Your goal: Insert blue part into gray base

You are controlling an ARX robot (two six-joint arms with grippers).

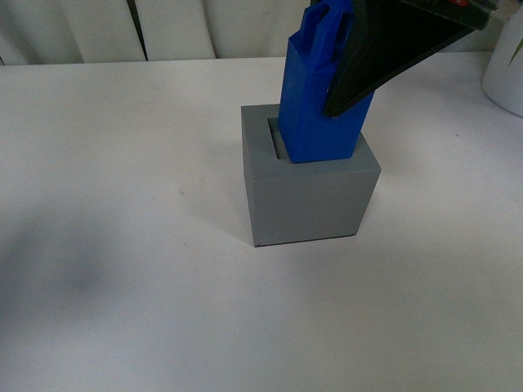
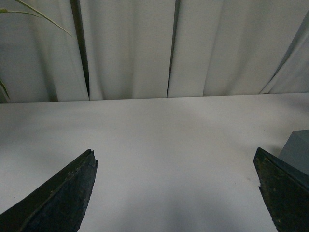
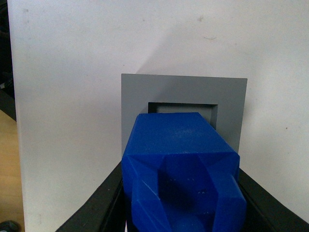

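The gray base (image 1: 306,196) stands on the white table in the front view, its square recess facing up. The blue part (image 1: 315,90) stands tilted with its lower end over the recess, a strip of recess open beside it. My right gripper (image 1: 359,57) is shut on the blue part near its top. In the right wrist view the blue part (image 3: 181,164) fills the space between the black fingers (image 3: 104,205), with the gray base (image 3: 140,96) beyond it. My left gripper (image 2: 176,193) is open and empty over bare table; a corner of the gray base (image 2: 298,147) shows beside it.
A white rounded object (image 1: 508,69) stands at the table's far right. White curtains (image 2: 145,48) hang behind the table's back edge. A plant leaf (image 2: 29,14) shows in the left wrist view. The table edge and a wooden floor (image 3: 9,159) show in the right wrist view.
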